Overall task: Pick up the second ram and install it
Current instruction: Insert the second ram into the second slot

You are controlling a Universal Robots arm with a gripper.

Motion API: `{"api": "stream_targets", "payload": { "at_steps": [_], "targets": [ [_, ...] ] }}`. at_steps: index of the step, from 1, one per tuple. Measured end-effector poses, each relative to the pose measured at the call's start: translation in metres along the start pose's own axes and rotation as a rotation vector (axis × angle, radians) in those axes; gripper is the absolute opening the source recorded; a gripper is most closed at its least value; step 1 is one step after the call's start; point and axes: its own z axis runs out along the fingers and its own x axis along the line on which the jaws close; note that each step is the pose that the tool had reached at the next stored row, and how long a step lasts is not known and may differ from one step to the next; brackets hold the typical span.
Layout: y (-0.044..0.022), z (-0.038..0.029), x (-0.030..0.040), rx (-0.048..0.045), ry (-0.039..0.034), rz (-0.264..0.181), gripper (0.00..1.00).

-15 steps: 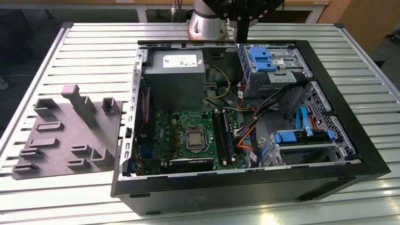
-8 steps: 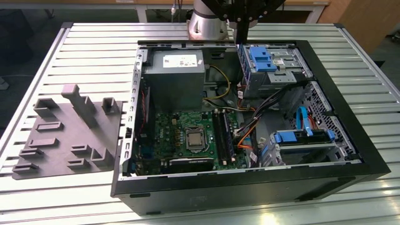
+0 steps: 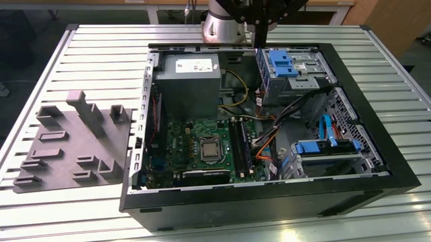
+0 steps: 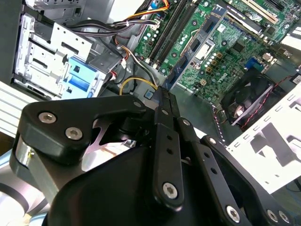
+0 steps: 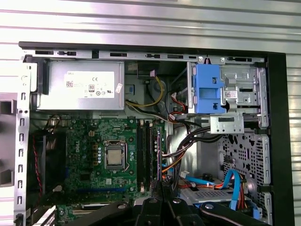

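The pincer (image 3: pixel 259 34) is pressed together on the second ram (image 3: pixel 259 45), a thin dark strip with a blue-green tip that hangs edge-on below the fingers. It hovers above the open computer case (image 3: pixel 269 206), over the case's far side in the exterior view, just beside the blue drive bracket (image 3: pixel 281 63). Inside the case, long black memory slots (image 3: pixel 237 143) run along the green motherboard (image 3: pixel 181 136). A grey tray (image 3: pixel 67 151) lies outside the case, at the exterior view's left.

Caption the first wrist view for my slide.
The gripper holds the second ram edge-on above the open computer case and its motherboard.
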Motion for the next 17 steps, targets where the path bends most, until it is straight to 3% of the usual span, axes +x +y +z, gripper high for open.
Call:
{"api": "stream_targets", "payload": {
  "at_steps": [17],
  "targets": [
    [-0.0005, 0.0066, 0.0007, 0.0000, 0.0000, 0.000, 0.12]
  ]
}}
